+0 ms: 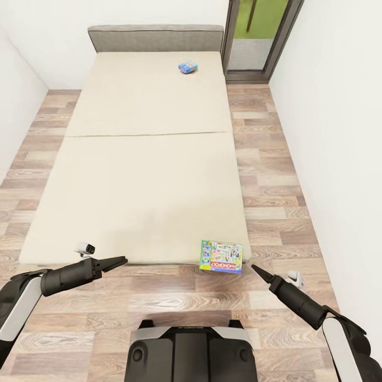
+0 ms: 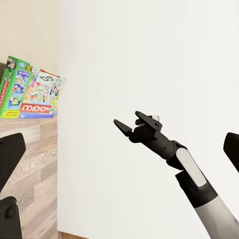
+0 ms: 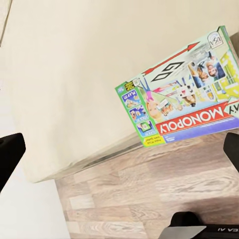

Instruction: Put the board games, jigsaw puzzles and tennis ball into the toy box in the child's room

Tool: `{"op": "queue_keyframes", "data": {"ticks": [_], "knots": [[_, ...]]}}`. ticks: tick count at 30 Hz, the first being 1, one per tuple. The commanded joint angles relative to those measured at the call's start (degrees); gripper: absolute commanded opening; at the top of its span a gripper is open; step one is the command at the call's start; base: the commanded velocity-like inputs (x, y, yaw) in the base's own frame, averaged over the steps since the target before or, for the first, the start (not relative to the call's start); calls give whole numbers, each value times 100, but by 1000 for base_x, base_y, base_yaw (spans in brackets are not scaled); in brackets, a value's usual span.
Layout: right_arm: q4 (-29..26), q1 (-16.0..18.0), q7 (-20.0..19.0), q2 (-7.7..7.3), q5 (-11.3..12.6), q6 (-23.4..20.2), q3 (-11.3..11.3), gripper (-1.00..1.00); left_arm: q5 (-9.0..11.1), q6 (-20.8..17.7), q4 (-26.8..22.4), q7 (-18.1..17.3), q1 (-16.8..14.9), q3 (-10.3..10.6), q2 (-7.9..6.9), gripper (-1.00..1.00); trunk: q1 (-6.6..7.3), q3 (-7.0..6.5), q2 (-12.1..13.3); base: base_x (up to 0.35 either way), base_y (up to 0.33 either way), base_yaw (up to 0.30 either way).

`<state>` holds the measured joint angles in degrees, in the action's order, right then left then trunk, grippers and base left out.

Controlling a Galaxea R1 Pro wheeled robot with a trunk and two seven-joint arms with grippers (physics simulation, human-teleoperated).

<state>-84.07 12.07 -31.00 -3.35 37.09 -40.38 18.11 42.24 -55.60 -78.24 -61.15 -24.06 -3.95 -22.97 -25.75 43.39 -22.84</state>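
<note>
A low cream bed (image 1: 132, 175), made of two panels with a seam between them, is seen from its foot in the head view, with a grey headboard (image 1: 155, 38) at the far end against the white wall. The Monopoly box (image 1: 221, 257) is found at the near right corner of the bed, lying flat with its near edge jutting past the mattress edge over the wood-plank floor (image 1: 276, 175). The small blue board game (image 1: 188, 66) is placed far off, near the headboard on the far panel, right of centre.

The left hand (image 1: 118, 261) is held out over the floor just before the foot of the bed, well apart from the Monopoly box, its dark fingers spread wide apart; nothing is held. The right hand (image 1: 257, 270) is raised just beside the right of the Monopoly box, without touching it. In the left wrist view the right hand (image 2: 130, 123) is shown against the white wall with its fingers parted and nothing held between them.

In the right wrist view the Monopoly box (image 3: 181, 97) is seen overhanging the mattress corner above the planks. A dark-framed glass door (image 1: 260, 37) is visible beyond the bed's far right corner.
</note>
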Motion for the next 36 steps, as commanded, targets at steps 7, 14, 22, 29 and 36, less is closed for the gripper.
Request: {"op": "queue_keyframes", "data": {"ticks": [7,14,22,29,36], "knots": [[8,5,-11,-7,18,-41,9,100,4,-22,0,-4,-2,6,13,100,-3,-58,-8,0,0,0],[8,5,-11,-6,18,-41,10,100,4,-22,0,-2,-2,9,19,100,-3,-123,-8,0,0,0],[8,5,-8,-3,18,-40,9,100,-31,-21,1,6,-2,17,20,100,-3,-196,-8,0,0,0],[12,5,-5,-3,18,-40,10,100,-170,-21,1,6,-2,2,27,100,-3,-260,-8,0,0,0],[11,5,-5,-3,18,-40,13,100,-209,-22,1,7,-2,1,29,100,-3,-324,-8,0,0,0]]}}
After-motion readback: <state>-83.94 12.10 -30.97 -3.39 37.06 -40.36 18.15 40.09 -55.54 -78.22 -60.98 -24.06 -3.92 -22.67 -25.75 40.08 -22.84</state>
